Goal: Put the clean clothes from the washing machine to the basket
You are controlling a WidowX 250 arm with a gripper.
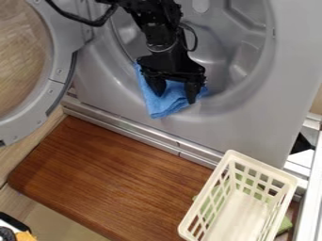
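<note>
One blue fabric cloth (165, 104) to go, upper middle | claw (174, 97) spread open | not in cream latticed plastic basket (242, 216) yet, lol

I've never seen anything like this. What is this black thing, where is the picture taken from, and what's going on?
The black thing is a robot arm. It comes in from the top edge, and its hand is at a blue cloth on the lip of the washer's opening. I can't tell whether the cloth is gripped. A fixed camera looks down at a slant. The washer's round door stands open at left. Below lies a brown board, with a cream basket at lower right, presumably for the clothes.
</note>
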